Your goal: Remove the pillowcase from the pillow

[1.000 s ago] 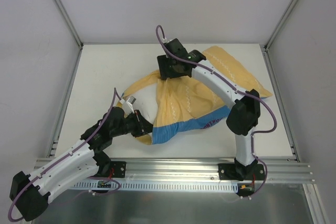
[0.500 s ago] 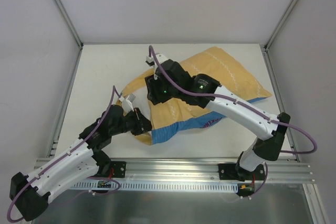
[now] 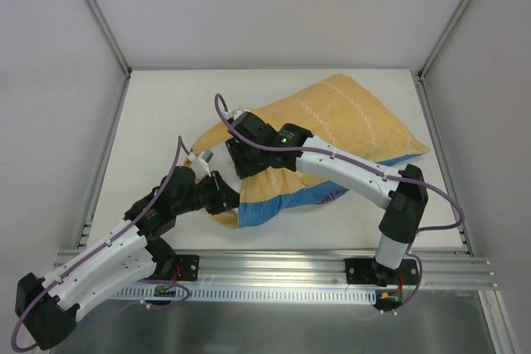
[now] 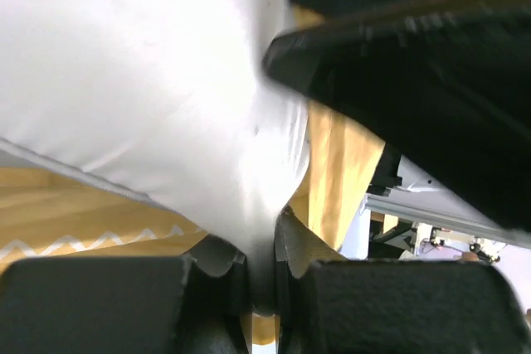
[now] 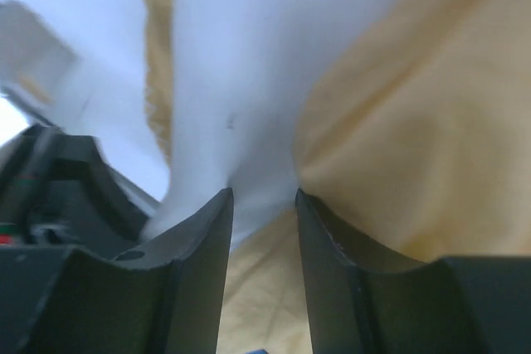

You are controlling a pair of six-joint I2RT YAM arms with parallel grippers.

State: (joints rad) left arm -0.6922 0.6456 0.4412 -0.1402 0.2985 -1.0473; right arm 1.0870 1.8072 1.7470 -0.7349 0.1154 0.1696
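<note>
The pillowcase (image 3: 340, 113) lies yellow-orange face up on the table, with its blue-striped edge (image 3: 286, 203) at the front. My left gripper (image 3: 226, 196) is shut on a corner of the white pillow (image 4: 149, 80) that sticks out of the cover's left end. Yellow cover fabric (image 4: 75, 221) lies beside the pinch. My right gripper (image 3: 239, 163) sits just above the left one. Its jaws stand a little apart, with white pillow (image 5: 241, 64) and yellow pillowcase (image 5: 415, 122) at their tips. Most of the pillow is hidden inside the cover.
The white table (image 3: 158, 113) has metal frame rails at the left (image 3: 104, 155) and right (image 3: 440, 155) and white walls behind. The aluminium base rail (image 3: 274, 259) runs along the near edge. The two grippers are close together; the right one fills the upper right of the left wrist view (image 4: 415, 80).
My right arm has swung from the far side of the pillowcase toward the near left, to the pillow corner. The left gripper has kept its hold and barely moved.
</note>
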